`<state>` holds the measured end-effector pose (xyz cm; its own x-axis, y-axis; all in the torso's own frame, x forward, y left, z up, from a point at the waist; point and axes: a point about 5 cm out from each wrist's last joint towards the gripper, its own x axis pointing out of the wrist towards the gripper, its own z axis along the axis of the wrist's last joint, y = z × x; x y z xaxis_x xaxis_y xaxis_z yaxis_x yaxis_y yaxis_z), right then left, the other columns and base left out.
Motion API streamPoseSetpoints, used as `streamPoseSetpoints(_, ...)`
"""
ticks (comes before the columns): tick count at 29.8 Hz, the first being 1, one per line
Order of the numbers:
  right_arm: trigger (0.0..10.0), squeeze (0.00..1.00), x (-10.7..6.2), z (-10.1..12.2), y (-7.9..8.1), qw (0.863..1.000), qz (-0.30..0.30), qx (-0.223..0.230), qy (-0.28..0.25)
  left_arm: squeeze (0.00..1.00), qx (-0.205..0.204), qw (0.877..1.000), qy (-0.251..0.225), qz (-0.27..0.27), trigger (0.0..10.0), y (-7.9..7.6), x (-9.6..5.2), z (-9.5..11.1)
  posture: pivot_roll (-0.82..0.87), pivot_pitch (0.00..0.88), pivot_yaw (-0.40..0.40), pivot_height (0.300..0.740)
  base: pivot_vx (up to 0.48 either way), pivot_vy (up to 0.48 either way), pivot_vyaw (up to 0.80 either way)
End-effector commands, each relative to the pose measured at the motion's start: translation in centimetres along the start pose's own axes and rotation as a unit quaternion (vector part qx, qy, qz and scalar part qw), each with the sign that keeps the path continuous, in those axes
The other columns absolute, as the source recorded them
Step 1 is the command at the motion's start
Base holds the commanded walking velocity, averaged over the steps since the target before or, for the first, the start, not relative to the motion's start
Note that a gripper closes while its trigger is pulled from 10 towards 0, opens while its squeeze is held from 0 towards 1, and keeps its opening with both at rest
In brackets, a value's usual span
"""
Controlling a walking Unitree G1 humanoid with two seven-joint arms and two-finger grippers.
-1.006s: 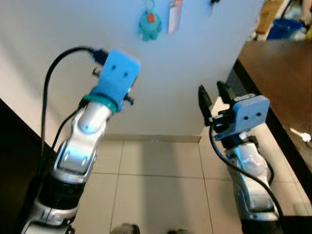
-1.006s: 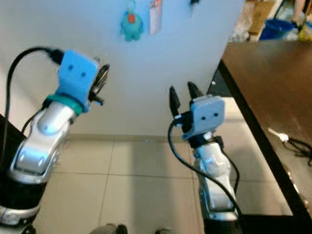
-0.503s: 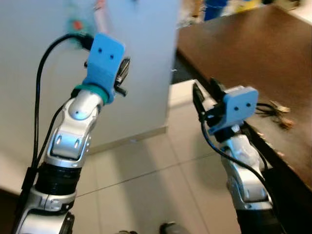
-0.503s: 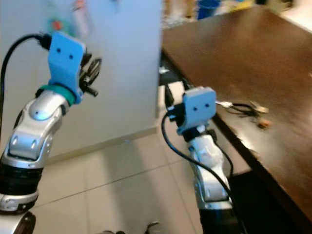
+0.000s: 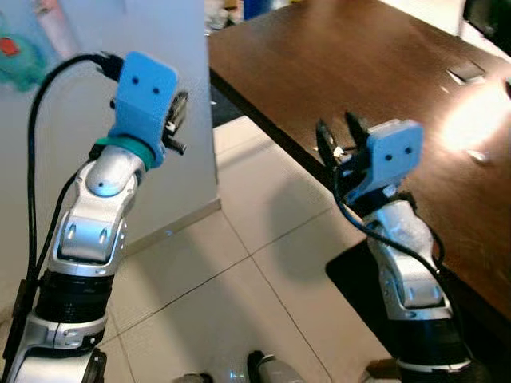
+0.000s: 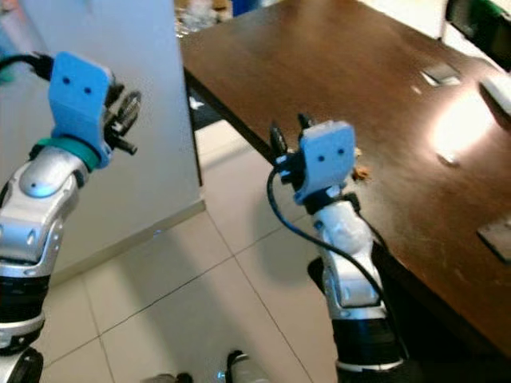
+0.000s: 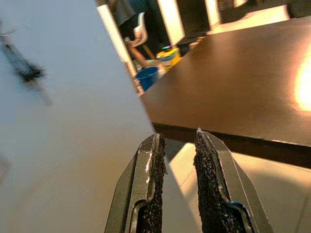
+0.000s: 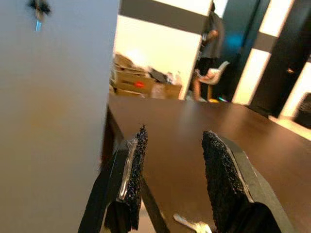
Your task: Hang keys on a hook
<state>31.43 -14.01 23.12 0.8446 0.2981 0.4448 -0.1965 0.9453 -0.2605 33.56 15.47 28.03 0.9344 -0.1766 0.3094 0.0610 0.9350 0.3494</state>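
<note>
Wall [image 5: 48, 136], pale and broad, rises on my left, a teal keyring toy [image 5: 17, 60] blurred on it and a small dark thing hanging high up [image 8: 39, 8]. Tiled floor [image 5: 239, 255] spreads below between my two arms. Dark brown bench [image 5: 335, 72] runs away on my right, glare pooling on its far side, a flat grey plate [image 6: 439, 76] lying out there. Beyond the bench's far end I catch a blue bucket [image 7: 146, 77], cardboard boxes [image 8: 141, 80] and a person standing [image 8: 210, 43] by a white chair. Keys [image 8: 192, 224] lie flat on the bench, close to its near edge, and my right pincer [image 8: 170, 141] hovers well above them with fingers spread apart, nothing between them. My left pincer [image 7: 176, 138] is lifted beside the wall's corner, fingers close together but a narrow gap showing, empty. Which hook the keys belong on, I can't make out
</note>
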Motion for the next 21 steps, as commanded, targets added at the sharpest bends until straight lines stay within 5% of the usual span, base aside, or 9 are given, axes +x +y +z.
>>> streamPoseSetpoints(1, 10.0, 0.0, -0.4, -0.5, 0.0, 1.0, -0.003, 0.001, 0.015, 0.0, 0.004, 1.0, 0.003, 0.015, 10.0, 0.8, 0.2, -0.2, 0.02, 0.134, 0.1, 0.74, 0.0, 0.0, -0.8)
streamPoseSetpoints(6, 10.0, 0.0, -0.6, -0.6, -0.3, 1.0, -0.007, -0.002, 0.016, 0.0, 0.01, 0.999, -0.009, 0.032, 10.0, 1.6, 0.4, 0.3, 0.02, 0.133, 0.097, 0.74, 0.0, 0.0, -0.8)
streamPoseSetpoints(12, 10.0, 0.0, -0.3, -0.1, -0.6, 1.0, -0.003, -0.003, 0.004, 0.0, 0.11, 0.993, -0.017, -0.051, 10.0, 0.9, -0.7, -0.1, 0.02, 0.129, 0.092, 0.74, 0.0, 0.0, -0.8)
streamPoseSetpoints(16, 10.0, 0.0, -0.3, -0.1, -0.6, 1.0, 0.002, 0.002, -0.002, 0.0, 0.099, 0.992, -0.002, -0.08, 10.0, 0.7, -1.0, -0.4, 0.03, 0.131, 0.096, 0.74, 0.0, 0.0, -0.8)
streamPoseSetpoints(21, 10.0, 0.0, -0.5, -0.6, -0.2, 1.0, 0.003, 0.008, 0.004, 0.0, 0.06, 0.997, 0.019, -0.051, 10.0, 1.1, -0.2, -0.6, 0.02, 0.134, 0.1, 0.74, 0.0, 0.0, -0.8)
